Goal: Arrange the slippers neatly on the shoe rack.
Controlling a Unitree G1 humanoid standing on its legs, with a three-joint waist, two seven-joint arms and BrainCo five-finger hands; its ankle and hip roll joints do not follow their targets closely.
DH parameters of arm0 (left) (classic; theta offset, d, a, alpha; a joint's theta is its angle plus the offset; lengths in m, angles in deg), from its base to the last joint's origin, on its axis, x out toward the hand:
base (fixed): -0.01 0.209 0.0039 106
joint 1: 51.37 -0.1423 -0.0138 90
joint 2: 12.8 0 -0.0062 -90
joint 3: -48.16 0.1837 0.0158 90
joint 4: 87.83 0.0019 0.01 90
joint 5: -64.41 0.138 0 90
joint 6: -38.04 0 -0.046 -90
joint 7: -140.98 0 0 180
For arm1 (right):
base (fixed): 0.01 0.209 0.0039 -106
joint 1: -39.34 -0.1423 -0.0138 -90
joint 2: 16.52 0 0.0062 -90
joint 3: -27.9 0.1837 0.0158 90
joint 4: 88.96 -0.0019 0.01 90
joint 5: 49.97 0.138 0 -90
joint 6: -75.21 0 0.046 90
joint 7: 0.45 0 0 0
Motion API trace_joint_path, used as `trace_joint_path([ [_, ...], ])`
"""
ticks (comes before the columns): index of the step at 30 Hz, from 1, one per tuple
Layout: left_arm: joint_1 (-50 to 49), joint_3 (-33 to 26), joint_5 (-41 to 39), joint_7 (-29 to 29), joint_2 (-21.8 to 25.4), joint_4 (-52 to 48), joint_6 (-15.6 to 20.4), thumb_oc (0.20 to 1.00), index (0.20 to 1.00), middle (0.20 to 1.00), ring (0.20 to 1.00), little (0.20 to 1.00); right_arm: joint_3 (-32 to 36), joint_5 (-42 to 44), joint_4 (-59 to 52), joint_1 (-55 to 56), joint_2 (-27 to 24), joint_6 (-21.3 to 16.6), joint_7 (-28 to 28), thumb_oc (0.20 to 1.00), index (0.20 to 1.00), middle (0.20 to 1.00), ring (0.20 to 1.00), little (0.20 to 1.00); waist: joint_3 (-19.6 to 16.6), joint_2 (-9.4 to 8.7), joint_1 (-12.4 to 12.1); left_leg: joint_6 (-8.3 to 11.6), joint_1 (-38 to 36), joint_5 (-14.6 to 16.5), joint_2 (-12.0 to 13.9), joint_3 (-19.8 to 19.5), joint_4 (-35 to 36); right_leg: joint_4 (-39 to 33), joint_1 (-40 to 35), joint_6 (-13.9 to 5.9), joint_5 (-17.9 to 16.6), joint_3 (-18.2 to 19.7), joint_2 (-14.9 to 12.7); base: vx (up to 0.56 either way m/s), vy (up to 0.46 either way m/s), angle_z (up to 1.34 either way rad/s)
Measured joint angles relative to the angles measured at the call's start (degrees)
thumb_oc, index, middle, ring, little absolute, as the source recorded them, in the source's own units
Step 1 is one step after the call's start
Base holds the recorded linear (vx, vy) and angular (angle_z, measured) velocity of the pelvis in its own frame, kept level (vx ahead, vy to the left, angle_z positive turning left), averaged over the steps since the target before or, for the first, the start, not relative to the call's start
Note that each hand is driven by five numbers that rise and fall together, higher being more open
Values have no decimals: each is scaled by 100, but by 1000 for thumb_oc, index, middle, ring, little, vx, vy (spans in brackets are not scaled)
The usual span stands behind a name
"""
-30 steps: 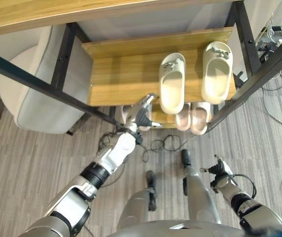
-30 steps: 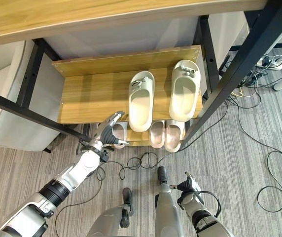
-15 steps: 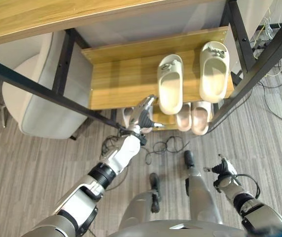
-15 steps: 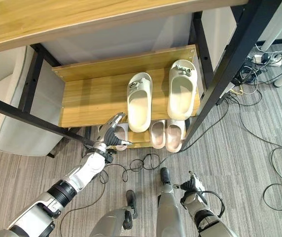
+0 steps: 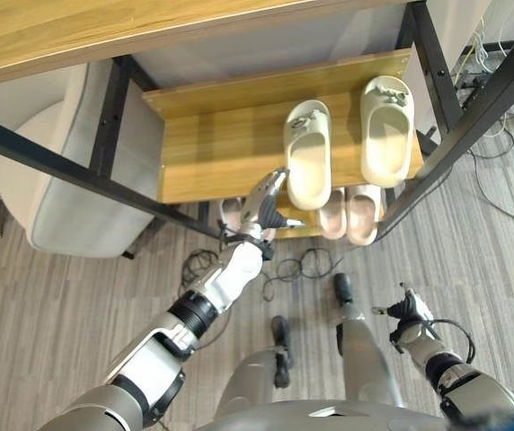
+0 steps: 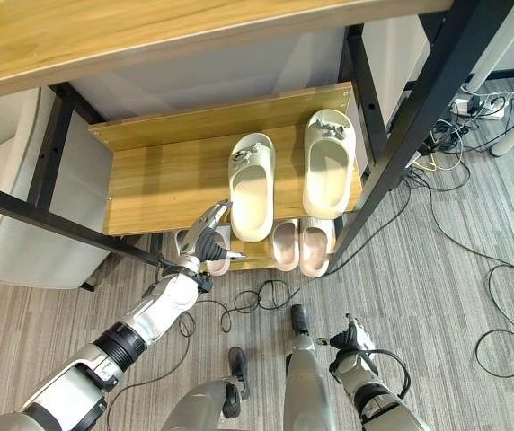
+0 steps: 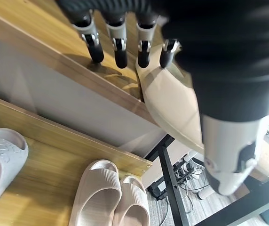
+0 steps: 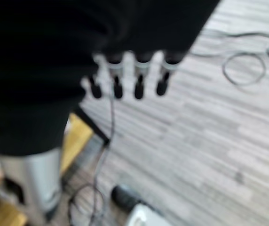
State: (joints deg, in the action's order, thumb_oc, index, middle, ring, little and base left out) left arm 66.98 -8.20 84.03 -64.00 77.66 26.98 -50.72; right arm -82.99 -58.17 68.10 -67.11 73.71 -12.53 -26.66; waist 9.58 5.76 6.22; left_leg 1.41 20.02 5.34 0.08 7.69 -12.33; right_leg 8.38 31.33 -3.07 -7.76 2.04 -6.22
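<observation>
The right hand hung low at the near right over the grey plank floor, holding nothing; its own wrist camera showed the fingers straight and a little apart.

Farther in, the left hand reached toward the near edge of the shoe rack. Its fingers were straight and spread, its thumb held apart, and it gripped nothing. From the wrist camera, the fingertips stood over the near edge of the top shelf, just beside the heel of the left cream slipper; whether they touched the wood could not be told.

On the lower shelf, a grey slipper lay just behind the left hand, partly hidden by it in the head views. To its right, a pair of pinkish slippers lay side by side and touching, heels toward the robot.

On the top shelf, the left cream slipper lay toe away from the robot, its heel reaching the near edge. The right cream slipper lay a little farther back and apart from the first, pointing the same way. The left half of that shelf was bare wood.

Left of the rack stood a pale chair, and a wooden tabletop on black legs spanned the far side.
</observation>
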Motion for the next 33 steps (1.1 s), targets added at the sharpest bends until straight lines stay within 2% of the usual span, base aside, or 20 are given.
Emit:
trace_joint_path([
  [9, 267, 39, -24, 0, -46, 3, -58, 1000, 1000, 1000, 1000, 1000, -10, 2, 26, 46, 9, 0, -22, 1000, 1000, 1000, 1000, 1000, -10, -18, 58, 1, 21, 14, -2, -9, -84, -3, -10, 22, 18, -3, -8, 0, 0, 0],
  [13, 458, 225, -24, -14, -65, 38, -84, 1000, 1000, 1000, 1000, 1000, -22, 3, 32, 51, 14, 0, -39, 1000, 1000, 1000, 1000, 1000, -9, -20, 74, -1, 57, 14, -4, 24, -83, -42, 37, 5, 27, 6, -13, -8, -5, -5],
  [24, 853, 402, 110, -376, -384, 672, -115, 1000, 1000, 1000, 1000, 1000, -34, 9, 44, 36, -5, 0, -77, 1000, 1000, 1000, 1000, 1000, -17, -14, 67, -19, 120, 104, 1, 125, -146, 77, 175, -31, 15, 13, -24, -3, -5, -5],
  [28, 1037, 474, 240, -461, -517, 987, -224, 1000, 1000, 1000, 1000, 1000, -104, 11, 137, -24, 6, -6, -108, 1000, 1000, 1000, 1000, 1000, -159, -6, 73, -36, 254, 154, -1, 136, -252, 79, 262, -14, 27, 24, -35, 0, 0, 0],
  [33, 1132, 471, 241, -504, -602, 1037, -330, 1000, 1000, 1000, 1000, 1000, -236, 13, 236, -121, 6, -9, -113, 1000, 1000, 1000, 1000, 1000, -163, -8, 87, -43, 308, 172, -3, 142, -309, 141, 317, -15, 28, 29, -42, 0, 0, 0],
])
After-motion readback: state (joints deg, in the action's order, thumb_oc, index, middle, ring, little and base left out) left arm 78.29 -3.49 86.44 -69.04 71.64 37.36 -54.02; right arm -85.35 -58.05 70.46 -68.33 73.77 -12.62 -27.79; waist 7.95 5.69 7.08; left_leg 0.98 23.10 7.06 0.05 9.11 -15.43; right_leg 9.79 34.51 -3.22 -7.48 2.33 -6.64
